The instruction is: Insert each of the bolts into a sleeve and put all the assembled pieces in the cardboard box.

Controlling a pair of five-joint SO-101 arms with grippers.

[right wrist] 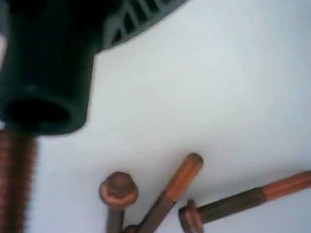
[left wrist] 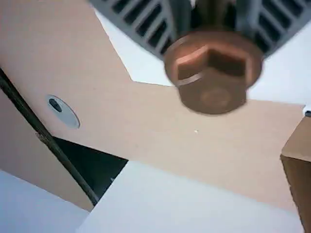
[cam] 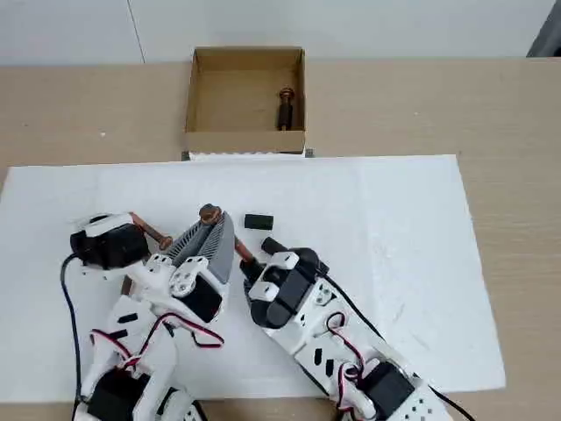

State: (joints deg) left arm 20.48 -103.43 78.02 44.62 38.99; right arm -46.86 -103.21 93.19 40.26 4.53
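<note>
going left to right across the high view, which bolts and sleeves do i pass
loose bolt → bolt in the left gripper → loose black sleeve → assembled piece in the cardboard box

Bright, even light casts only soft shadows.

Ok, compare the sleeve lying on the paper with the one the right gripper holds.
The loose sleeve lies on the paper; the held sleeve sits in the right gripper. A bolt sits at the held sleeve's mouth; the loose sleeve has none. Both are black.
</note>
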